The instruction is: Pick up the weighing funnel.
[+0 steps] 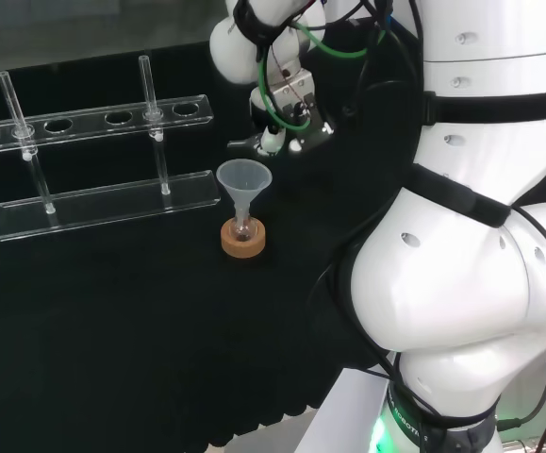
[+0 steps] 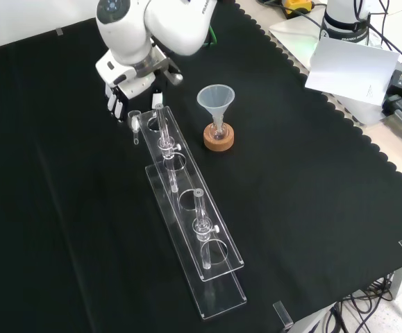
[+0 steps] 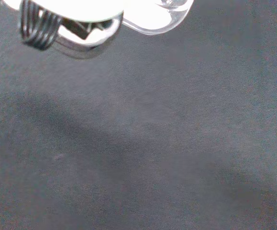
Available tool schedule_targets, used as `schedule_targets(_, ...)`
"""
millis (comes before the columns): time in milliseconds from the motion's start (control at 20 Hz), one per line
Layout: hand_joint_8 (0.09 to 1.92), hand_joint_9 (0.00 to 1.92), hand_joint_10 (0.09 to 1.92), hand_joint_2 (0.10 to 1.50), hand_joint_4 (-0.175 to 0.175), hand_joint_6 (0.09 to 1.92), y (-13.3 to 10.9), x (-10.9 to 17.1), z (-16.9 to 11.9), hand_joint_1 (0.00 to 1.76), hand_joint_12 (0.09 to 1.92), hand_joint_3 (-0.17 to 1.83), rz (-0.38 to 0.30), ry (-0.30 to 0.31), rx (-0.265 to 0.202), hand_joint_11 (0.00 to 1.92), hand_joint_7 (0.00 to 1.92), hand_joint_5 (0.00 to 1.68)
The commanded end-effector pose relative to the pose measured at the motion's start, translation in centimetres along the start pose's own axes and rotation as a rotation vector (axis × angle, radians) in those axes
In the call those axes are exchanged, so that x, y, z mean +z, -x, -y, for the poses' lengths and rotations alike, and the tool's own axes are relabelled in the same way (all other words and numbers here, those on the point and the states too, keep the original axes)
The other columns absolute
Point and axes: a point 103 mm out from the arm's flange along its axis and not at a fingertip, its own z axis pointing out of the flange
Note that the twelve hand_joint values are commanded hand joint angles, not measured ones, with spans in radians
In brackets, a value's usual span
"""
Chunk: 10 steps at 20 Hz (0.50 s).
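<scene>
In the front view the hand (image 2: 122, 96) hangs at the far end of the tube rack, its fingers curled on a small clear weighing funnel (image 2: 134, 121) whose short stem points down toward the cloth. In the head view the hand (image 1: 282, 111) is behind the big funnel, and the clear weighing funnel (image 1: 241, 144) sticks out to its left. A blurred white part of the hand (image 3: 76, 12) shows in the wrist view, with the weighing funnel's clear rim (image 3: 160, 20) beside it, over bare black cloth.
The big funnel (image 2: 216, 98) stands in a small flask on a cork ring (image 2: 219, 137), right of the hand in the front view. A clear tube rack (image 2: 195, 229) with upright glass tubes runs toward the near edge. Papers and gear (image 2: 346, 62) lie at the top right.
</scene>
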Motion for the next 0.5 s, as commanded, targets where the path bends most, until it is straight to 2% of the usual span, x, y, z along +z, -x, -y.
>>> schedule_targets(50, 0.6, 1.31, 0.15, 0.67, 0.175, 0.5, 2.8, -1.7, 3.5, 1.14, 0.83, 0.57, 0.004, -0.025, 0.053, 1.16, 0.93, 1.35)
schedule_targets(250, 0.6, 1.33, 0.14, 0.67, 0.175, 0.49, 3.8, -3.3, 5.6, 1.14, 0.82, 0.57, -0.004, -0.018, 0.079, 1.17, 0.94, 1.35)
schedule_targets(500, 0.6, 1.33, 0.14, 0.67, 0.175, 0.49, 4.0, -5.1, 8.0, 1.14, 0.82, 0.57, -0.017, 0.001, 0.106, 1.17, 0.94, 1.35)
